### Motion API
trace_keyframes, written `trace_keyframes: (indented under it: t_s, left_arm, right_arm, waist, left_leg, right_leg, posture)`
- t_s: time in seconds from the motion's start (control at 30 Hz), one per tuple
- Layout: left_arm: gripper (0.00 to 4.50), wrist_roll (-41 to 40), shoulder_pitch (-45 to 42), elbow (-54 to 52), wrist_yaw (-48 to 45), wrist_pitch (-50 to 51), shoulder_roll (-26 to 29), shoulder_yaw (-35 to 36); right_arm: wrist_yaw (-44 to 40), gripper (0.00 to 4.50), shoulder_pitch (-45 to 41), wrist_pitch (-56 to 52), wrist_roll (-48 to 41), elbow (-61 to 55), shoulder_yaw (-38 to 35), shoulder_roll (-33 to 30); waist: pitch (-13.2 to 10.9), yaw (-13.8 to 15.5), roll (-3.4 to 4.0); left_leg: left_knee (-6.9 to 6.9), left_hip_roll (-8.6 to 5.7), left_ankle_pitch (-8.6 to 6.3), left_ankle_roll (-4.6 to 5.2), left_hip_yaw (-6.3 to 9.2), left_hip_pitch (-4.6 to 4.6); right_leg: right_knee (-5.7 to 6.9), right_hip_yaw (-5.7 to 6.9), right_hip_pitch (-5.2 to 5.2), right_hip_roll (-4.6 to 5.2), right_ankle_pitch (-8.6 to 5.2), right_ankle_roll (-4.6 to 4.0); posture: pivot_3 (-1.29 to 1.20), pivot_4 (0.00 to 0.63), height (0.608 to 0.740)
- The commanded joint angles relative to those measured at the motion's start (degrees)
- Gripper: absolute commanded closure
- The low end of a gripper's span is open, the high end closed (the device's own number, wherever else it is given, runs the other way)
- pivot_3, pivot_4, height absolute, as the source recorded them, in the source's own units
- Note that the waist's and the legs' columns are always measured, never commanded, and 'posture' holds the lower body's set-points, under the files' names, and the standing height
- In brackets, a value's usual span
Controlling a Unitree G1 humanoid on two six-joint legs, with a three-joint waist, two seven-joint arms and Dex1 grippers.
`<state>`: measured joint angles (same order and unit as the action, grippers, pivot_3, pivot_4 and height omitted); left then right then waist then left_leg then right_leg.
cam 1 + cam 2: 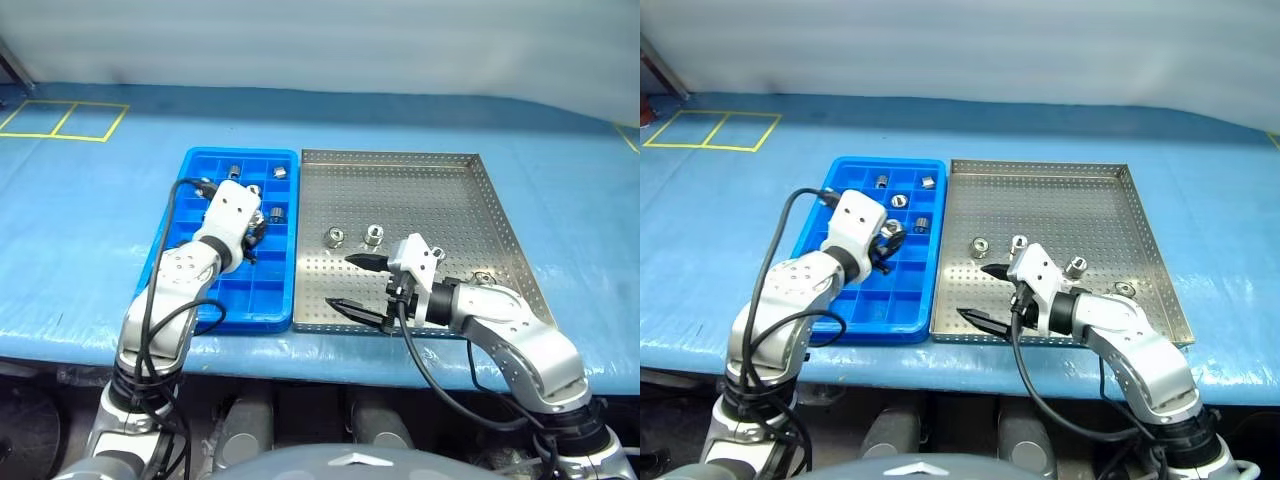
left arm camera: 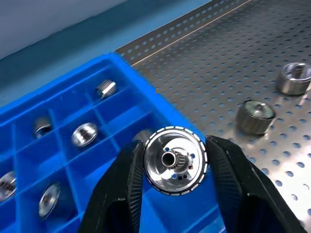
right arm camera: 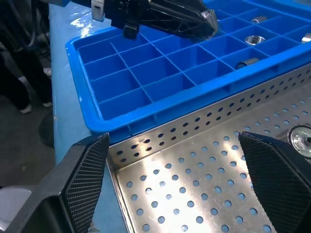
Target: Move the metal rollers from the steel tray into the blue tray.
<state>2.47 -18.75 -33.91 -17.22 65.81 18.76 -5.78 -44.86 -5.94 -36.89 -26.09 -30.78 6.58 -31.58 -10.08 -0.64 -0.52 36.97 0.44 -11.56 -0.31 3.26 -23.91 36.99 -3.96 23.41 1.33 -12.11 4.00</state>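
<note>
Blue sheeting covers our surface (image 1: 90, 230). Over the blue tray (image 1: 200, 165), our left tool (image 2: 176, 167) pinches a metal roller (image 2: 176, 160). Rightward, our right tool (image 1: 360, 283) gapes wide above the steel tray (image 1: 470, 200), two rollers (image 1: 334, 237) just beyond its fingertips.

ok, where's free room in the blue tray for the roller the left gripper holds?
Blue tray: near rows toward the robot are bare. Far rows hold rollers, spread out. Left gripper grips its roller above the tray.

Workshop or factory bench: blue protective sheet (image 1: 90, 230), yellow marking tape (image 1: 62, 120), perforated steel tray (image 1: 440, 190).
</note>
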Motion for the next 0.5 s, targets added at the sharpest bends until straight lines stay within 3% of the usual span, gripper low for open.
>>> trace_keyframes:
  t_s: [0.03,0.27,0.5]
  left_arm:
    - [2.80,3.53,1.11,-1.07,5.58,1.24,-0.08,1.95]
    - [2.80,6.72,1.88,5.52,15.04,-2.46,-4.89,4.95]
    - [2.80,7.11,0.45,11.69,18.21,-7.08,-6.67,6.36]
  right_arm:
    - [-0.38,0.00,-1.44,1.04,0.22,0.27,0.66,-0.47]
    - [0.96,0.00,-1.84,0.86,1.08,0.99,1.36,-0.31]
    - [2.73,0.00,-0.64,1.03,1.76,0.60,0.48,-0.70]
  waist:
    - [-0.02,0.40,-0.03]
    - [-0.03,2.08,-0.05]
    - [-0.03,2.42,-0.06]
  left_leg:
    - [0.00,-0.01,0.00,0.00,0.01,-0.01]
    - [0.03,-0.03,0.00,-0.01,0.04,-0.04]
    - [0.01,-0.04,0.00,-0.01,0.02,-0.06]
  right_leg:
    - [-0.01,0.01,0.01,0.01,0.00,0.00]
    - [-0.03,0.05,0.00,0.04,0.00,0.00]
    - [-0.04,0.05,0.02,0.06,0.01,-0.01]
  posture:
    - [0.15,0.150,0.740]
    - [0.15,0.150,0.740]
    - [0.14,0.150,0.740]
